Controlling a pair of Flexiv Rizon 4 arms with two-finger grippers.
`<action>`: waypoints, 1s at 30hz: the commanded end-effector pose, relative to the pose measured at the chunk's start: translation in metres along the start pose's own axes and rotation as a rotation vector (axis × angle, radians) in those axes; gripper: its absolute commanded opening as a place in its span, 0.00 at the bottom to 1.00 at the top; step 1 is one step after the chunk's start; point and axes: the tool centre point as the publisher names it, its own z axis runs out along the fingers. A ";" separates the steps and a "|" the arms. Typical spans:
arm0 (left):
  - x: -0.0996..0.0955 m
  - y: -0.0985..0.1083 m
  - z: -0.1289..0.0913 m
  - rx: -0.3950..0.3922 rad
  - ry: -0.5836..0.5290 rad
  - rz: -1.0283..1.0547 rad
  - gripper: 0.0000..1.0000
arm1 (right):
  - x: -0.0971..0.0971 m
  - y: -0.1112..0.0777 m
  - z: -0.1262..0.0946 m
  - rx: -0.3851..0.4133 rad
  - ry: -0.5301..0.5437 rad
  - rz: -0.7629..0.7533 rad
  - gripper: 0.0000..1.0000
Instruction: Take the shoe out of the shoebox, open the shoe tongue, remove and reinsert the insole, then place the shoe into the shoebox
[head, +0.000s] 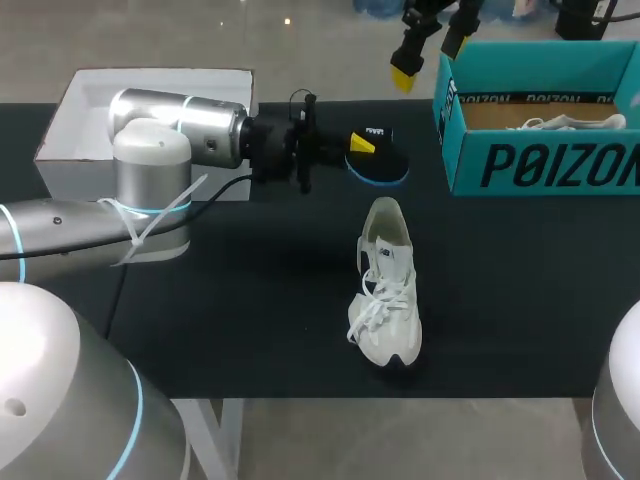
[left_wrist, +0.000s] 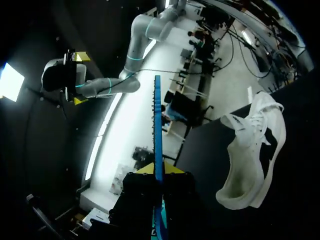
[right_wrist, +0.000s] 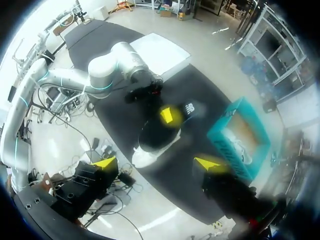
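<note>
The main risk is the reinsertion: the left fingers (left_wrist: 159, 171) are closed flat on the insole (left_wrist: 157, 120), pinching it near its middle, so either end could sag, twist or slip as it is aimed at the opening. The shoe (head: 388, 285) lies unheld near the desk's middle, heel toward 12 o'clock and toe toward 6. A push from the insole would likely skid or tip it instead of seating the insole. The right fingers (right_wrist: 157, 163) hang high above, spread wide and holding nothing, so they give no bracing now. Loose laces (head: 368, 312) could snag, and the tongue may flop back across the opening. The insole sits at 12 o'clock from the shoe; I cannot tell whether its far end touches the desk (head: 250, 300). That desk looks dark and smooth, offering little grip. The shoebox (head: 540, 165), with a second shoe (head: 565, 123) inside, stands at 2 o'clock and a white box (head: 70, 165) at 10 o'clock, both apart from the shoe, which seems room enough.
</note>
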 end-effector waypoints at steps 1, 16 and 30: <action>-0.006 0.011 0.004 0.177 -0.121 -0.732 0.00 | 0.000 0.001 0.000 0.003 -0.001 0.001 1.00; -0.012 -0.007 0.013 0.383 -0.316 -1.281 0.00 | 0.000 0.001 0.000 0.003 -0.001 0.001 1.00; -0.012 -0.007 0.013 0.383 -0.316 -1.281 0.00 | 0.000 0.001 0.000 0.003 -0.001 0.001 1.00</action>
